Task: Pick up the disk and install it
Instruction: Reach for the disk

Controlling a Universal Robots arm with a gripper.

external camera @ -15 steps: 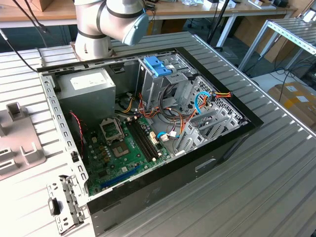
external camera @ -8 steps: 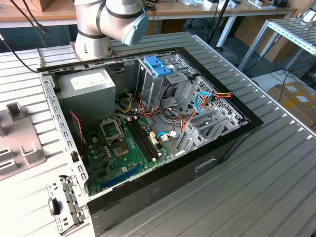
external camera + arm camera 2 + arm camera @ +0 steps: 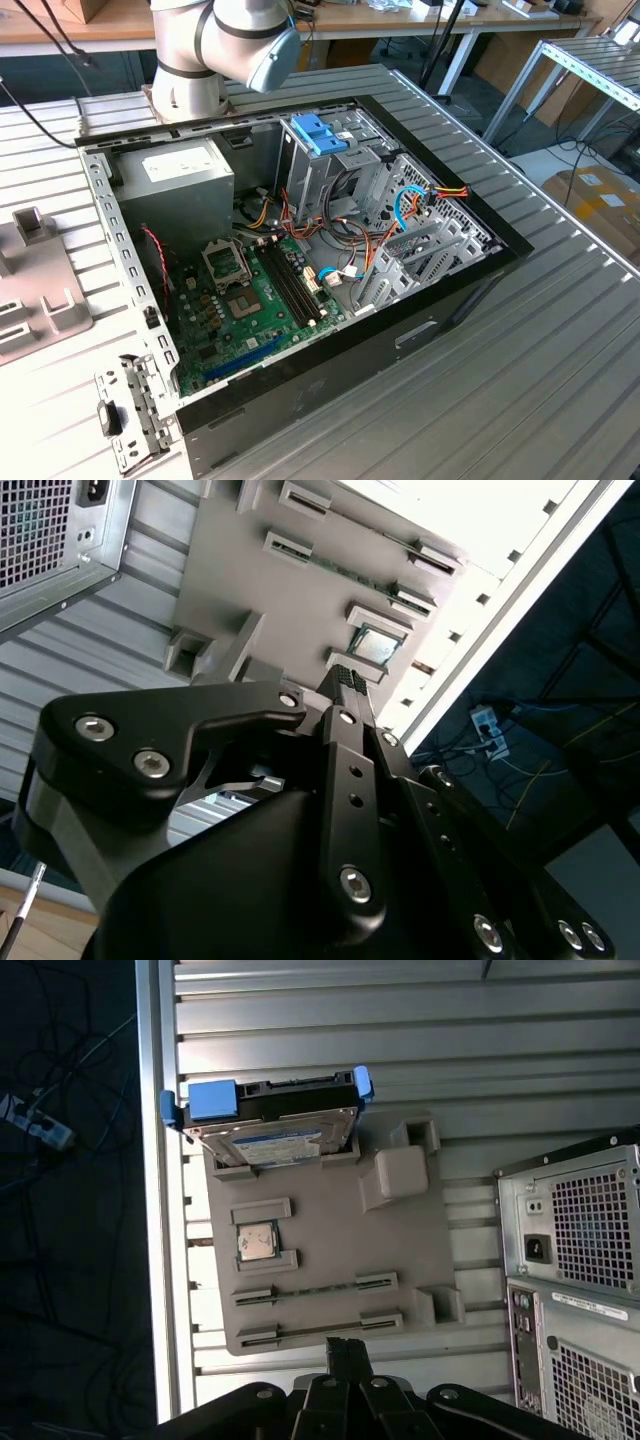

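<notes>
Disk (image 3: 270,1128) stands tilted at the end of the grey fixture plate (image 3: 320,1250) farthest from the gripper (image 3: 345,1346), beside the table's edge rail (image 3: 155,1210); the jaws look closed together on nothing in both wrist views. I judge it rigid, fairly heavy and sensitive to knocks, best taken across the long edges of its metal body rather than by the flexible light-blue carrier (image 3: 212,1100). Its lower edge is hidden where it meets the plate, so how it is seated is unclear.

My slatted metal desk (image 3: 560,330) carries the open computer case (image 3: 400,340), a grey fixture plate (image 3: 30,290) at the exterior view's left, and a small metal bracket (image 3: 130,410) just beside the case.
</notes>
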